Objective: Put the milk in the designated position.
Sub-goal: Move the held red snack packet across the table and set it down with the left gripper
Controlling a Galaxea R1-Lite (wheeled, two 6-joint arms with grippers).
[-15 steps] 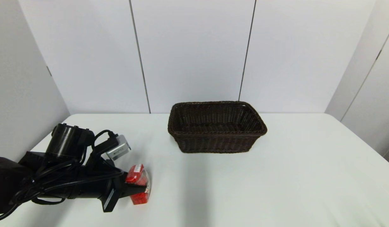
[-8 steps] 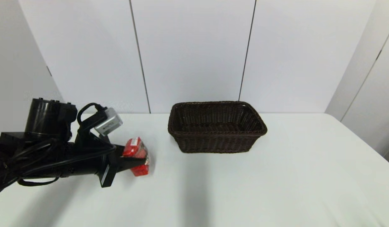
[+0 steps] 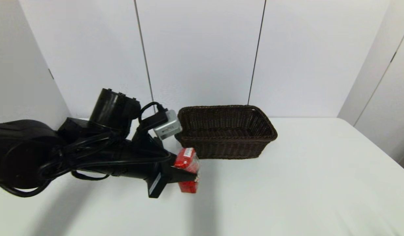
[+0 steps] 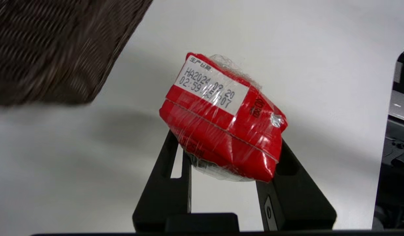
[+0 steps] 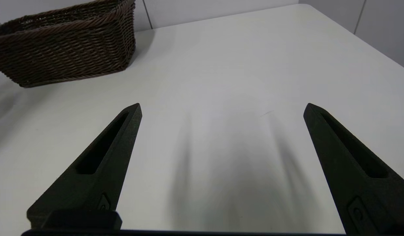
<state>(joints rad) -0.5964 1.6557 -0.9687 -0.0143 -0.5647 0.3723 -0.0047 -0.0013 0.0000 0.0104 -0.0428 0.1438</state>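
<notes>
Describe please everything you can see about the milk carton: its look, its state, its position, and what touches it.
The milk carton is small, red and rectangular, wrapped in clear crinkled film, with a white date label on its folded top. It looks slightly dented. It hangs tilted above the white table, clamped between the two black fingers of the left gripper, just in front of the brown wicker basket without touching it. Only the fingers touch it.
</notes>
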